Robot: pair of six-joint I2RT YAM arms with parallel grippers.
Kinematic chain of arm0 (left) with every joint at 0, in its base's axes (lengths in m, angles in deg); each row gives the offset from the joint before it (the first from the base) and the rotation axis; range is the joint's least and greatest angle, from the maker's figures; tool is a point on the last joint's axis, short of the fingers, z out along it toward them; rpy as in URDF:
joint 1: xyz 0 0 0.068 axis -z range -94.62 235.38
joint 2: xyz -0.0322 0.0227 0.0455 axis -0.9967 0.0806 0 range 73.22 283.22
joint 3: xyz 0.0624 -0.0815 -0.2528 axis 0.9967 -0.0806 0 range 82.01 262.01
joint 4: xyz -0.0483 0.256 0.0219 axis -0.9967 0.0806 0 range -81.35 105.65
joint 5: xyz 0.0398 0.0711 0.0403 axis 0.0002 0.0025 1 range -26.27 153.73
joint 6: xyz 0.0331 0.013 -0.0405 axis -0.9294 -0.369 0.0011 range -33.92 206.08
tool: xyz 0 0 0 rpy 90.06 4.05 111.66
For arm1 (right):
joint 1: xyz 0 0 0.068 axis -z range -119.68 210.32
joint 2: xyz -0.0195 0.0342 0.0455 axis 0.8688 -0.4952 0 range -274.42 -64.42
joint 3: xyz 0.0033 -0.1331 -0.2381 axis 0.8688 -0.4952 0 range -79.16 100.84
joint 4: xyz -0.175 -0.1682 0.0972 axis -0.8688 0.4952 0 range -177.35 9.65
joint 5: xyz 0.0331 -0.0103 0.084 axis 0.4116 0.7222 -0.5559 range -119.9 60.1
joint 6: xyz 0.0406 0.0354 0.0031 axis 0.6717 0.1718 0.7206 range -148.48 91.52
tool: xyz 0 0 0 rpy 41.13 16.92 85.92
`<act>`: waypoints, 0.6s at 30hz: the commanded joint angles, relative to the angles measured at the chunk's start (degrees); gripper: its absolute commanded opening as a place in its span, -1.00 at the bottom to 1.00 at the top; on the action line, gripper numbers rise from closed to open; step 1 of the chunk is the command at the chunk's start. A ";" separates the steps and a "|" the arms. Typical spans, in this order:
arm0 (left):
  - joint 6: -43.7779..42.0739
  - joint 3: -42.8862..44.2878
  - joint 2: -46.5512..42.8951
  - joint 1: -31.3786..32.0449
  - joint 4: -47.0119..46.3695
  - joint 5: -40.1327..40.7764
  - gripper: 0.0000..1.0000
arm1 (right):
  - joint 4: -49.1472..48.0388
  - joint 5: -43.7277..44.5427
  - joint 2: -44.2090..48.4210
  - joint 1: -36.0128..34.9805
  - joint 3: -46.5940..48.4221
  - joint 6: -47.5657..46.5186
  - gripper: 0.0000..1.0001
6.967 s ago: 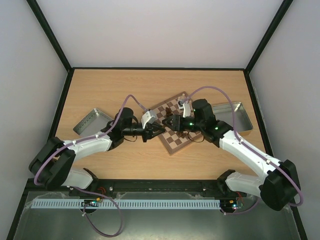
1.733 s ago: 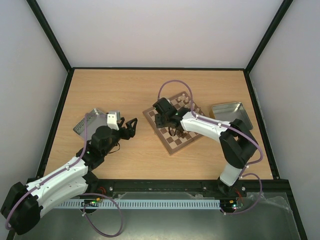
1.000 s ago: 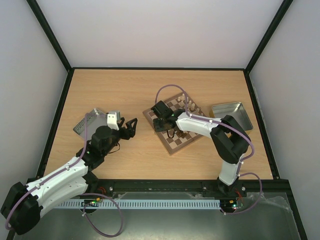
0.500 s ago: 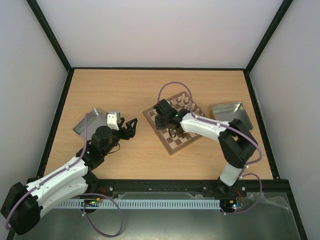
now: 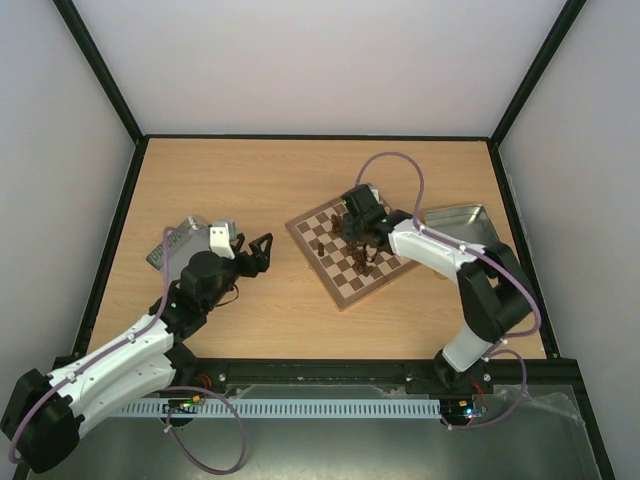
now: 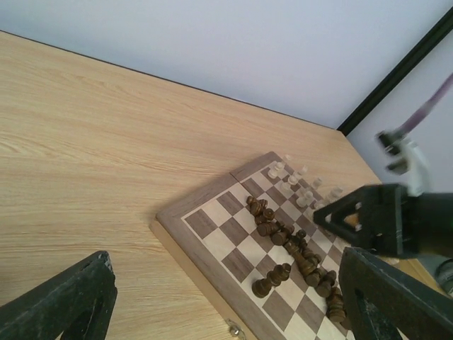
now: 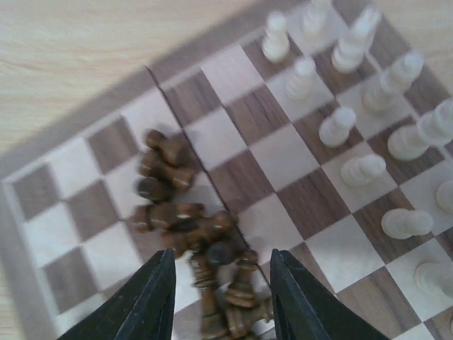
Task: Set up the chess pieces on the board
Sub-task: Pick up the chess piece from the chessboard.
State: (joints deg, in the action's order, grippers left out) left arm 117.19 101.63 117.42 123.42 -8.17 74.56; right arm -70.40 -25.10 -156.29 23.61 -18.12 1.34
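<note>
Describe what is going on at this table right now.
The right claw hovers open over the board, just above a heap of dark pieces lying toppled near its middle. The cream pieces stand upright in rows along one side. The left claw hangs open and empty over the table, off the board near a grey tin. The dark side is not yet set up.

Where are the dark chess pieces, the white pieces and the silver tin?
dark chess pieces (image 7: 180, 216), right wrist view, middle of the heap.
white pieces (image 7: 336, 127), right wrist view, one pawn's body.
silver tin (image 5: 462, 220), top view, its bare floor.
</note>
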 commanded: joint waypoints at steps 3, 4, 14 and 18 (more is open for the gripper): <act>2.68 2.02 -1.69 -0.68 1.78 2.03 0.82 | 2.59 -2.91 -6.64 1.99 3.05 -1.68 -0.33; 2.77 2.12 -1.70 -0.76 1.93 2.08 0.83 | 2.79 -2.85 -7.33 1.99 3.52 -1.70 -0.36; 3.14 1.92 -1.57 -1.08 2.45 1.30 0.84 | 2.54 -0.96 -10.73 1.99 4.95 -2.27 -0.59; 3.01 1.92 -1.56 -1.21 2.50 1.13 0.85 | 2.90 -0.68 -11.11 1.99 5.14 -2.32 -0.77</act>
State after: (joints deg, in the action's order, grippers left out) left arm 119.99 101.95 116.27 122.59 -5.72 75.34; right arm -68.76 -27.62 -166.37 25.64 -14.34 -0.41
